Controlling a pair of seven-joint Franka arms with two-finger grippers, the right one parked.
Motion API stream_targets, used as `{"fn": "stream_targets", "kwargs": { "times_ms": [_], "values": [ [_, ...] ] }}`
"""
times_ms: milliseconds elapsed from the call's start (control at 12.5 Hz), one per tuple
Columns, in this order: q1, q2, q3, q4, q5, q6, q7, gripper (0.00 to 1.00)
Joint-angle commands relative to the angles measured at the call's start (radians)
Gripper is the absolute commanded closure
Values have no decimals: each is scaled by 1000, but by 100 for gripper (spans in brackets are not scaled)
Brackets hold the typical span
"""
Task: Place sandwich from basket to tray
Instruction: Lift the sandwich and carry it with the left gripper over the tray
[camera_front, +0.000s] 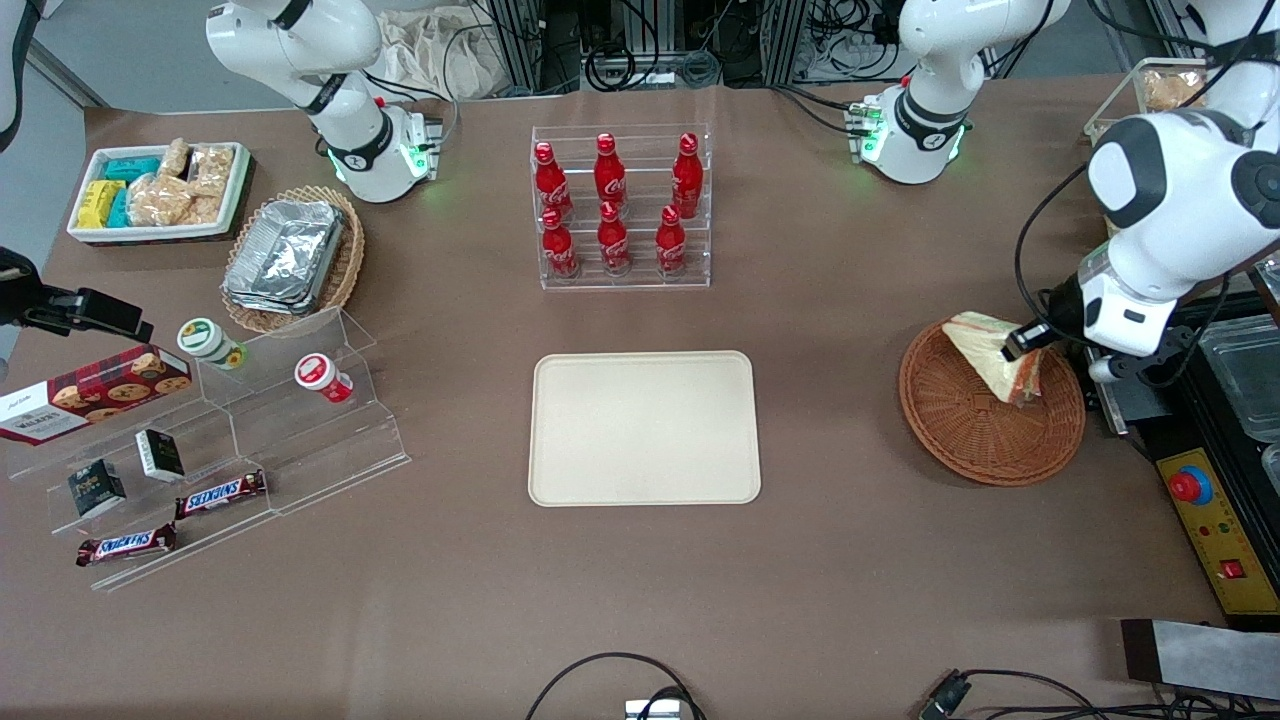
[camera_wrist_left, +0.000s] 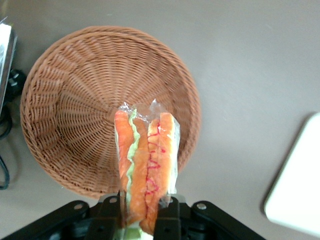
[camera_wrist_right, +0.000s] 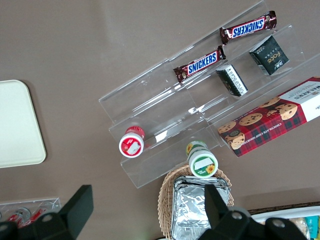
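Front view: claw (camera_front: 1022, 352) over the basket (camera_front: 975, 440) at the working arm's end of the counter (camera_front: 850, 560), fingers closed on the sandwich (camera_front: 990, 352), wedge tilted above the wicker, not lying flat in it; tray (camera_front: 644, 427) bare at mid-counter, well apart from the basket. Left wrist view: claw (camera_wrist_left: 139, 212) narrowly parted, only as wide as the sandwich (camera_wrist_left: 145, 170) clamped between both fingers (camera_wrist_left: 111, 215); long axis running straight out from the fingertips, orange and green filling edge facing the camera, wrapped tip over the basket (camera_wrist_left: 75, 120); tray (camera_wrist_left: 300, 185) corner nearby.

"SNICKERS" on two bars (camera_wrist_right: 202, 64) (red-brown wrappers), "WALKERS" on cookie box (camera_wrist_right: 272, 118).
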Motion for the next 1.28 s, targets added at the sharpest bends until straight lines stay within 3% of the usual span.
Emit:
{"fn": "stream_targets", "kwargs": {
  "times_ms": [0, 399, 718, 957, 1196],
  "values": [
    [3, -13, -99, 75, 15, -89, 41, 89],
    [1, 22, -271, 122, -83, -71, 22, 89],
    [-2, 113, -389, 129, -83, 35, -54, 89],
    [-14, 177, -439, 128, -54, 102, -107, 89],
    [-57, 269, -439, 135, 94, 163, -233, 90]
  ]
}}
